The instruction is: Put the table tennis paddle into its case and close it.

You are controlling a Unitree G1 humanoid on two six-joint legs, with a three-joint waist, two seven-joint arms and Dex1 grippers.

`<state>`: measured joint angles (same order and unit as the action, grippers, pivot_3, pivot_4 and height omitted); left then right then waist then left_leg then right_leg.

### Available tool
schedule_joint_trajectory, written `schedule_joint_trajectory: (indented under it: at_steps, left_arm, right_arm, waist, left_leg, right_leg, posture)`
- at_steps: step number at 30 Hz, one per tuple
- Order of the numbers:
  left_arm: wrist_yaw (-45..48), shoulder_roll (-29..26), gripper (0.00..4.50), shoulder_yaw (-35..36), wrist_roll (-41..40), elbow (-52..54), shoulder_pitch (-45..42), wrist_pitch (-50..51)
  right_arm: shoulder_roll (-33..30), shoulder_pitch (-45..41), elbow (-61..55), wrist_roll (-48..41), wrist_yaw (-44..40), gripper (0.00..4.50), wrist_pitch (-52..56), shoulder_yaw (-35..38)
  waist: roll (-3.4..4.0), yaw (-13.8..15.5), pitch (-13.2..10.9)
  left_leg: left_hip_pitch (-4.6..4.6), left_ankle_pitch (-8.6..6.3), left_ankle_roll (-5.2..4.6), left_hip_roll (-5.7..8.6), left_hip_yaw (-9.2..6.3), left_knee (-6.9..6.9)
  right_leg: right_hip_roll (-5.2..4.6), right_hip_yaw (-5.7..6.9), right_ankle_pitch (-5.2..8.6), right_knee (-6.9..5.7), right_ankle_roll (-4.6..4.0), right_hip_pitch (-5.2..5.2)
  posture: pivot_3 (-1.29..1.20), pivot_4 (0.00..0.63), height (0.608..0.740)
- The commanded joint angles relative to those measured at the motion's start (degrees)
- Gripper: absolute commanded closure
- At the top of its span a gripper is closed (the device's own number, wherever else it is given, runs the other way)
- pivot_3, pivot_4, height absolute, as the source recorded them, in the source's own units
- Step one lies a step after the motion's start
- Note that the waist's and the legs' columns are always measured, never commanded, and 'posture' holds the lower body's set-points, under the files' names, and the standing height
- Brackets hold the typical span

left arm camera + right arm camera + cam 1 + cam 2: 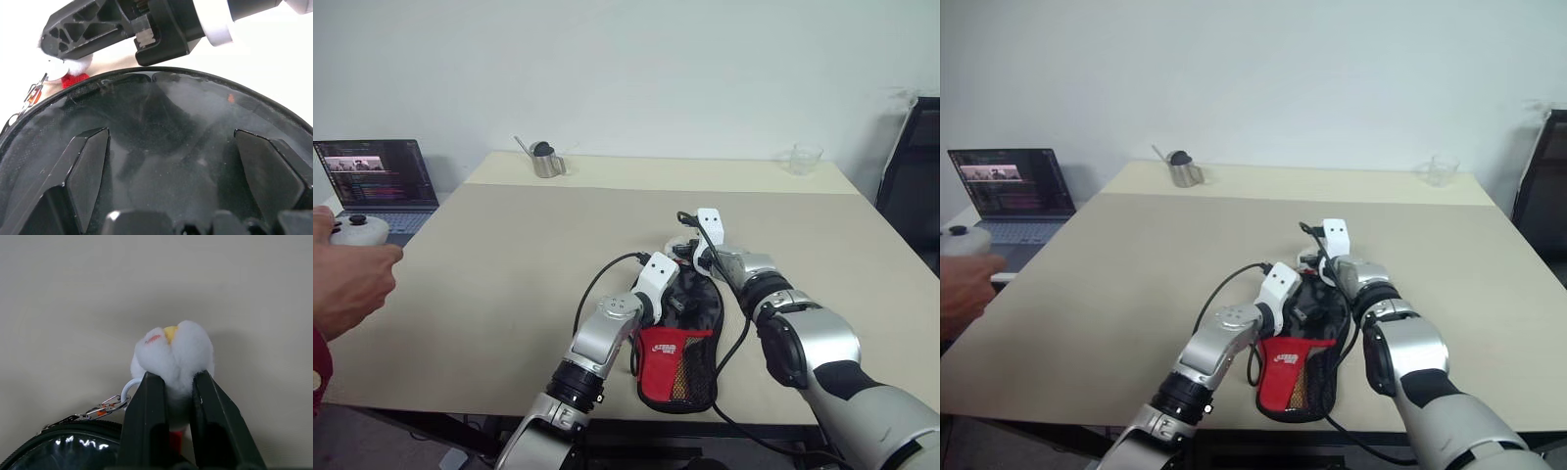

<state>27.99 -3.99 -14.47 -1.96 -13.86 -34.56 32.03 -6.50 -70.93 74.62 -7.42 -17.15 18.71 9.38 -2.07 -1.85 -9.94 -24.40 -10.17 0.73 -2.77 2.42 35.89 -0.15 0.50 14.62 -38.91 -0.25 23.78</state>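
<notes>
The case [668,370], a black-and-red pouch with a mesh pocket, lies on the table [509,274] near its front edge, glossy black end pointing away. My left gripper [171,142] hovers open just over that black face [171,112], one finger [88,166] on each side. At the case's far tip my right gripper [173,379] is shut on the small white ball charm [173,350], which hangs by a metal clip [105,406] from the zipper edge. The same gripper [685,247] sits beyond the left one [671,294] in the head view. The table tennis paddle is hidden.
A person's hand [342,279] holding a white controller [357,230] reaches in at the left, beside an open laptop [377,181]. A metal cup [546,160] and a clear glass [805,157] stand at the table's far edge. A black chair [911,186] is at the right.
</notes>
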Motion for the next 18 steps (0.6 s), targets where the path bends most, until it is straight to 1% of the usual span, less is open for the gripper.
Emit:
schedule_joint_trajectory:
  at_steps: [1,9,18]
  left_arm:
    - [0.05,0.05,0.00,-0.32,-0.13,-2.04,1.48,2.52]
    - [0.19,0.31,0.00,-0.46,-0.35,-1.93,1.63,2.88]
    - [0.44,0.52,0.00,-0.45,-0.85,-2.23,1.82,3.02]
  right_arm:
    - [-2.89,-0.91,-1.64,1.37,1.70,4.29,-2.61,0.04]
    - [-5.30,0.14,-1.88,2.66,2.79,4.29,-3.34,-0.07]
    - [-10.09,1.82,-3.19,3.30,2.72,4.29,-2.78,-0.43]
  waist:
    - [0.00,0.01,0.00]
    - [0.00,0.02,0.00]
    - [0.00,0.10,0.00]
  left_leg:
    - [0.00,0.00,0.00,0.00,0.00,0.00]
    - [0.00,0.00,0.00,0.01,-0.01,0.00]
    - [0.00,0.00,0.00,0.02,0.00,-0.04]
  right_leg:
    - [0.00,0.00,0.00,0.00,0.00,0.00]
    - [-0.01,0.01,0.00,0.02,0.00,-0.01]
    - [-0.01,0.01,0.01,0.08,0.01,-0.03]
  posture:
    - [0.00,0.150,0.740]
    - [0.00,0.150,0.740]
    - [0.00,0.150,0.740]
